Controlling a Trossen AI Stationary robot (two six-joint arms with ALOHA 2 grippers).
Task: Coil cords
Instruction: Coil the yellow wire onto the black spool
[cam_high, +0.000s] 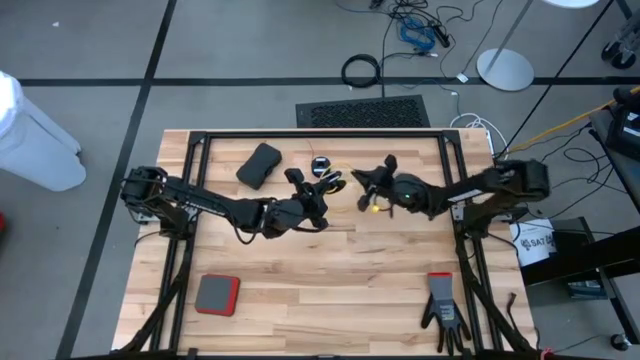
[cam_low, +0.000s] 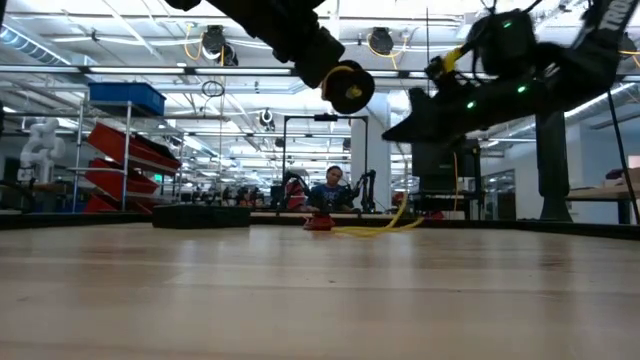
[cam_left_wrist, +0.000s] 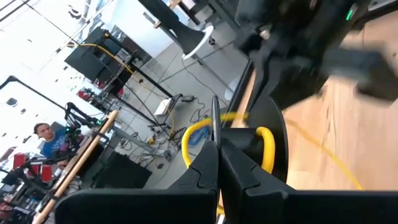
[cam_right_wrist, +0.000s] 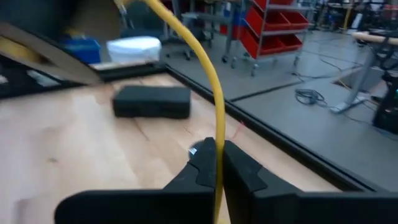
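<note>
Gripping reel edge: left gripper | right gripper pinching yellow cord (both raised)

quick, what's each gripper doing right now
Left gripper: shut on the reel.
Right gripper: shut on the yellow cord.

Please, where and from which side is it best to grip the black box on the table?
Probably across its two long edges, near the middle, coming straight down. The black box lies flat and slanted on the table, bare wood all around, so turn the fingers to match. For now the left gripper holds the reel, the right gripper the yellow cord.
</note>
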